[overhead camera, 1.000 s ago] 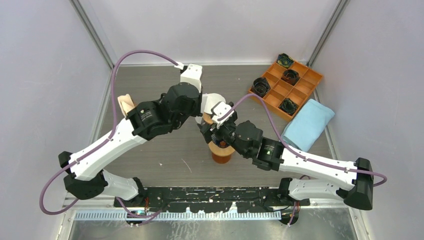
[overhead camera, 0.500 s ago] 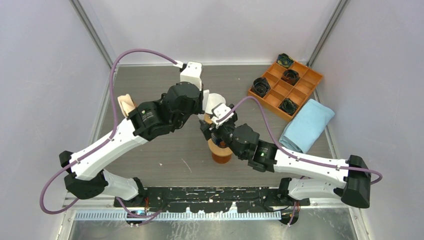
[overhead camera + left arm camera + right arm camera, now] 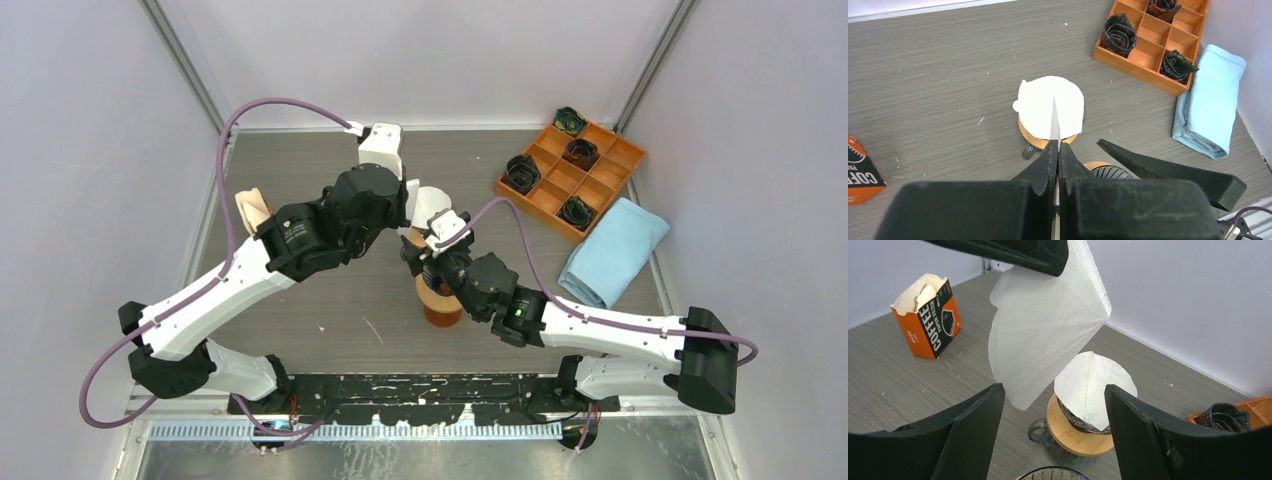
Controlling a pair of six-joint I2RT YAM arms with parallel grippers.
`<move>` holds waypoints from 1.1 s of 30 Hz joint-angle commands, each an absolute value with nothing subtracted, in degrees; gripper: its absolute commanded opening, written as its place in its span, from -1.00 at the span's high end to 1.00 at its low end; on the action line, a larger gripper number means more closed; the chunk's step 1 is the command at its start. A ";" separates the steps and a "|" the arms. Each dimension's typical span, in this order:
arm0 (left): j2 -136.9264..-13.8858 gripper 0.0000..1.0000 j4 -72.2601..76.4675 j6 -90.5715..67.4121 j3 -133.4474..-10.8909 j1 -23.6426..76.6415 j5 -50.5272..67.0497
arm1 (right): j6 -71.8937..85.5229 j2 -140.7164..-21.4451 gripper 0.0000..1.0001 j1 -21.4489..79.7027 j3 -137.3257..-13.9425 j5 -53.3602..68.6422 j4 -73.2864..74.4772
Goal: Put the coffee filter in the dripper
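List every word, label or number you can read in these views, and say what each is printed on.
"COFFEE": large white letters running up the side of the orange and black box, right wrist view.
"COF": the start of the same word on that box, cut off by the frame edge, left wrist view.
Smaller print beside "COFFEE" on the box: too small to read.

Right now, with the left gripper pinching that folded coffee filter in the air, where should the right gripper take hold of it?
Grip the coffee filter by its free lower curved edge, coming up from below. The left gripper pinches the top by the crimped seam, so the sheet hangs flat, and that lower edge likely sits between the right gripper's open fingers.
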State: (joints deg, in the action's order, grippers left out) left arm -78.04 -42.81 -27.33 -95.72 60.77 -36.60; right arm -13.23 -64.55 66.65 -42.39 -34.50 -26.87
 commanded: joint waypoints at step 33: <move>-79.06 1.00 -41.22 -31.26 -97.24 61.17 -35.63 | -26.32 -67.82 0.07 66.75 -40.61 -41.69 -47.81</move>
